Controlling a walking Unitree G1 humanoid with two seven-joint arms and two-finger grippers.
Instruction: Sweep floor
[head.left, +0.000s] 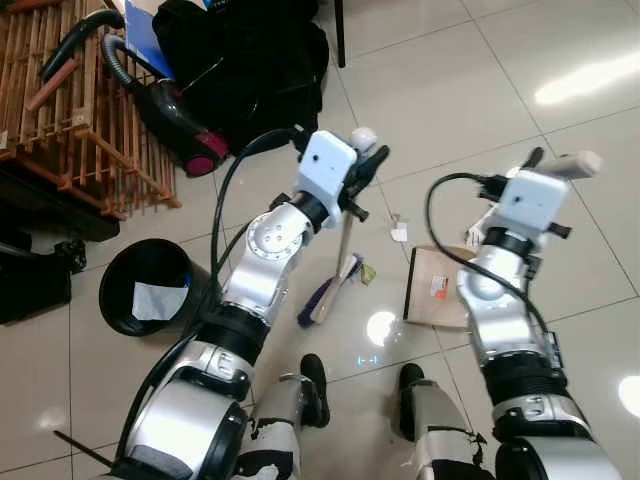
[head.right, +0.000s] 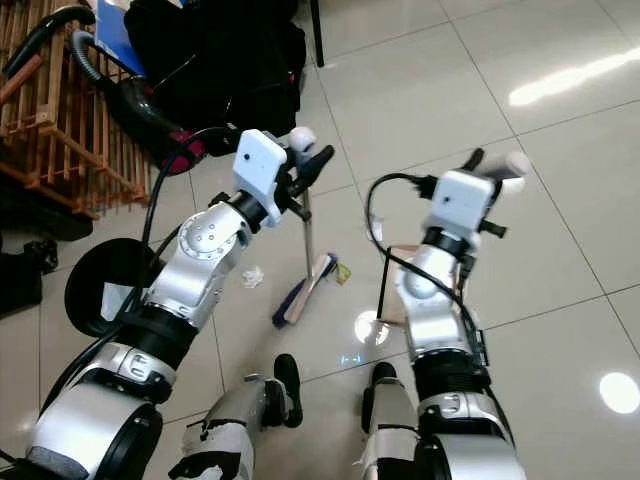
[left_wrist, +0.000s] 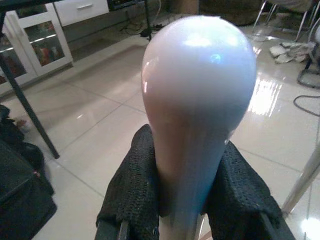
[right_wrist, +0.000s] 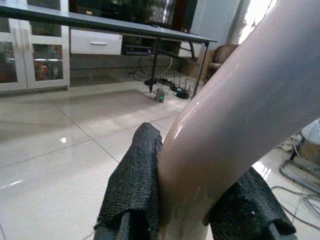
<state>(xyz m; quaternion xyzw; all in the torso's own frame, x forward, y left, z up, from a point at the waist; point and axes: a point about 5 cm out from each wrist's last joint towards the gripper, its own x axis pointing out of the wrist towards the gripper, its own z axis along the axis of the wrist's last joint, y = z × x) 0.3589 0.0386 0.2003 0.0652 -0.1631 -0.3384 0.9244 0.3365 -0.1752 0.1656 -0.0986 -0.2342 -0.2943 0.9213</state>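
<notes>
While your left end effector (left_wrist: 187, 200) is clamping the broom handle (left_wrist: 200, 100) and your right end effector (right_wrist: 195, 200) the dustpan handle (right_wrist: 235, 115), both glossy shafts are looking stiff, light and slippery, so grip below the knob.

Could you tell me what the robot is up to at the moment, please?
It is sweeping a tiled floor. The left claw is shut on the broom handle, bristles down on the tiles; the right claw is shut on the dustpan handle. The dustpan rests beside the broom head, with paper scraps lying close by.
</notes>
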